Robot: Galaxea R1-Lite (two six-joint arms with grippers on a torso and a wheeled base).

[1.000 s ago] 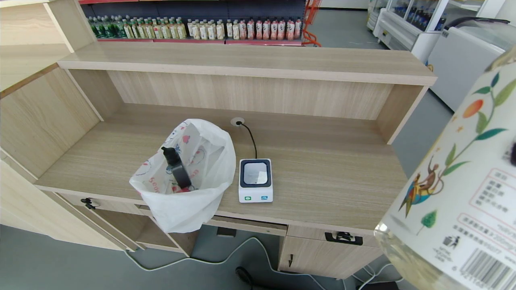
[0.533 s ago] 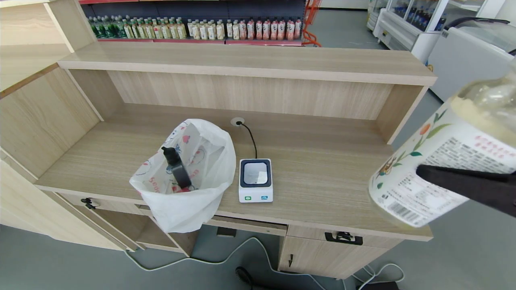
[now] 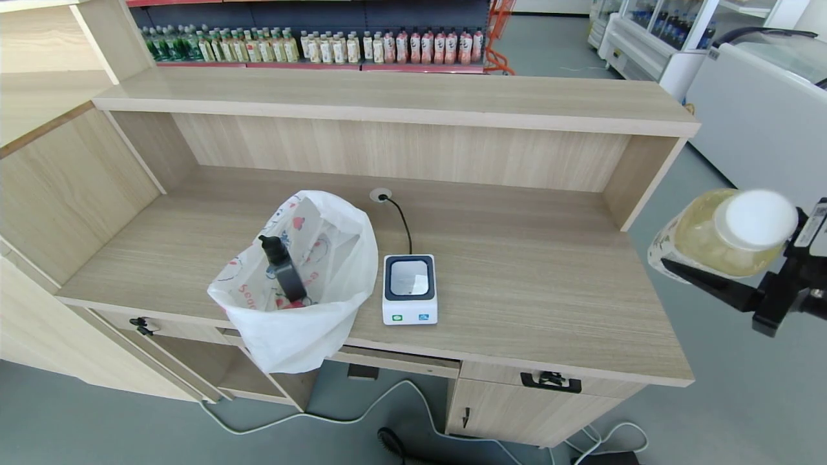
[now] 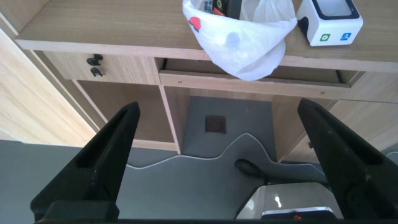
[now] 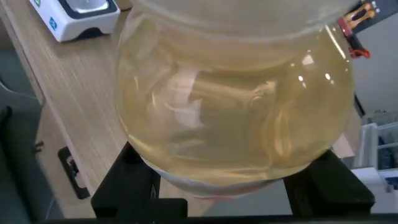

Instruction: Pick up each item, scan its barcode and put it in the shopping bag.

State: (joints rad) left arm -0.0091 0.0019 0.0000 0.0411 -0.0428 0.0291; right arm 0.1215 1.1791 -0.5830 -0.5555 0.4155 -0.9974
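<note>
Right gripper (image 3: 694, 258) is clamped round the drink bottle (image 3: 723, 239) (pale yellow liquid, white cap (image 3: 757, 219) facing my head cam). The bottle hangs past the counter's (image 3: 517, 258) right end, over bare floor, well apart from the scanner (image 3: 409, 289).

Left gripper (image 4: 217, 155) is spread wide and holding nothing, low in front of the counter.

Risks as I see them:
- Round, smooth body in two thin fingers. If it slips while I tilt it, it hits the floor, not wood.
- I can't see the barcode now, so the scan pass may miss.
- The shopping bag (image 3: 303, 284) sags over the front edge. A heavy bottle dropped in could drag it off, or knock the dark pump bottle (image 3: 282, 268) already inside.

The counter is pale wood with a raised back ledge, and the scanner cable (image 3: 402, 223) runs to a grommet. Behind it are drink shelves (image 3: 310, 46), with chest freezers (image 3: 743, 97) to the right.
</note>
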